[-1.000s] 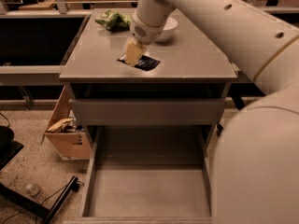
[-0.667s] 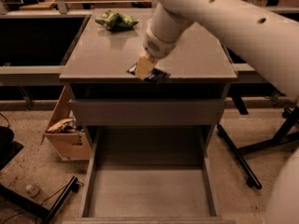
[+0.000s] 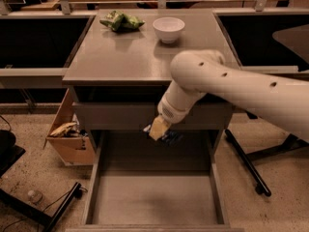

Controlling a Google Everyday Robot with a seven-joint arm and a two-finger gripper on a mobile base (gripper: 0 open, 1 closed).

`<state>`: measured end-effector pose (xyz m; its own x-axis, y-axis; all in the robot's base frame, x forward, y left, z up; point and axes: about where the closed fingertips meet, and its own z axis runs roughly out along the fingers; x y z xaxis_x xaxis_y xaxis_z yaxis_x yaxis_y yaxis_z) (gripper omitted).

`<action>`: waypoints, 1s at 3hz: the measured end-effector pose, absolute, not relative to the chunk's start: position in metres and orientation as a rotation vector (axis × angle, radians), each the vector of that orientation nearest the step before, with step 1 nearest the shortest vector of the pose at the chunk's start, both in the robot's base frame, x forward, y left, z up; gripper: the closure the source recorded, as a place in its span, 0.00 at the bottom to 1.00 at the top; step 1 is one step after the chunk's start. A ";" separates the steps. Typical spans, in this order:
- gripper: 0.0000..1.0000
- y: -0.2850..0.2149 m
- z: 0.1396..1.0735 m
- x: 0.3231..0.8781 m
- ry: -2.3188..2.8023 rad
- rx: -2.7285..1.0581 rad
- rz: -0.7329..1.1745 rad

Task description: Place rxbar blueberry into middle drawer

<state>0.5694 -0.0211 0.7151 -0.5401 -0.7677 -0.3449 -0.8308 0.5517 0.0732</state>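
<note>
My gripper (image 3: 159, 129) hangs in front of the cabinet, just below the closed top drawer front and above the back of the open middle drawer (image 3: 96, 178). It is shut on the rxbar blueberry (image 3: 169, 137), a dark flat bar that sticks out to the right under the tan fingers (image 3: 158, 127). The drawer is pulled out wide, with a bare grey floor (image 3: 154, 197) and low side walls. The bar hangs in the air above the drawer's rear part, not touching the floor.
On the cabinet top (image 3: 135, 57) lie a crinkled green bag (image 3: 120, 21) and a white bowl (image 3: 168, 29). A cardboard box (image 3: 70, 134) with trash stands on the floor at left. A black stand leg (image 3: 246, 163) lies at right.
The gripper has carried the bar off the cabinet top, over the front edge and down in front of the top drawer, above the open drawer.
</note>
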 end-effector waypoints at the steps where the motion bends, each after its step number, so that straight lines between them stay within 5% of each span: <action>1: 1.00 -0.027 0.651 0.537 2.632 -1.283 0.404; 3: 1.00 -0.014 0.593 0.527 2.652 -1.377 0.420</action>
